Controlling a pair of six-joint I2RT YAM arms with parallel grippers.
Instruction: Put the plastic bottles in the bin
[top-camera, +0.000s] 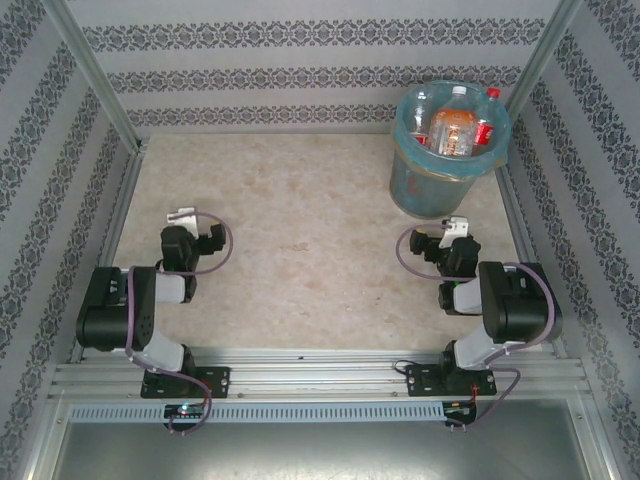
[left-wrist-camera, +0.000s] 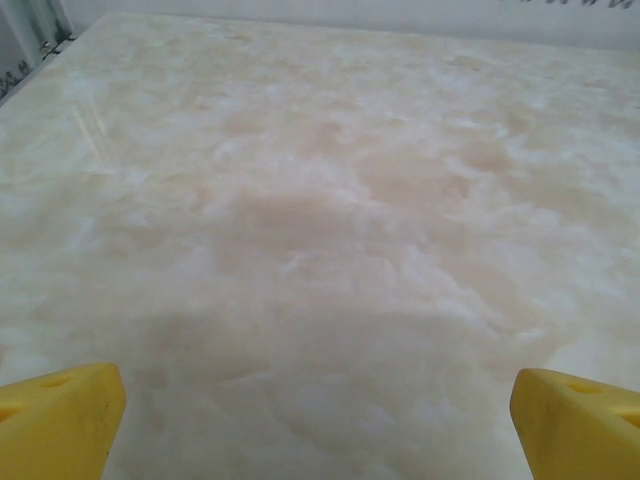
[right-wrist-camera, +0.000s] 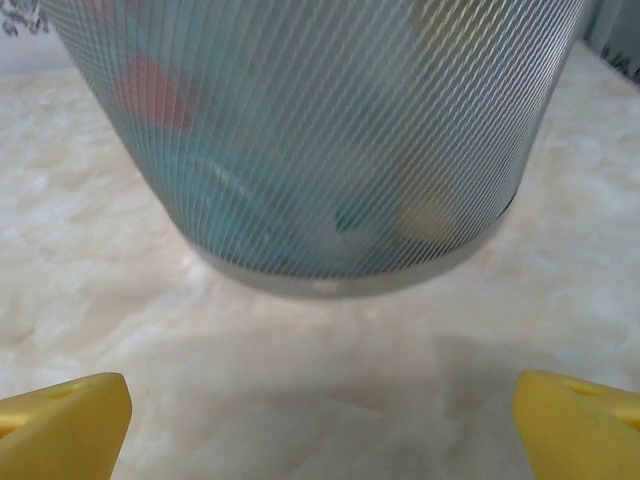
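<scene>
The plastic bottles (top-camera: 455, 130) sit in the bin (top-camera: 428, 190) at the far right of the bench (top-camera: 300, 260). The left pincer (left-wrist-camera: 318, 412) and right pincer (right-wrist-camera: 320, 412) both gape apart, empty.

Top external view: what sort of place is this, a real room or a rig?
Most likely a purpose-built robot test cell, not a real room: aluminium frame posts, patterned wallpaper panels as walls, and a marble-look table carrying the bin of plastic bottles.

Table (top-camera: 300, 260): pale beige marbled top, softly glossy.
Walls (top-camera: 300, 60): white paper, dark ornamental bands, on three sides.
Posts (top-camera: 93, 75): bare aluminium, at far corners.
</scene>
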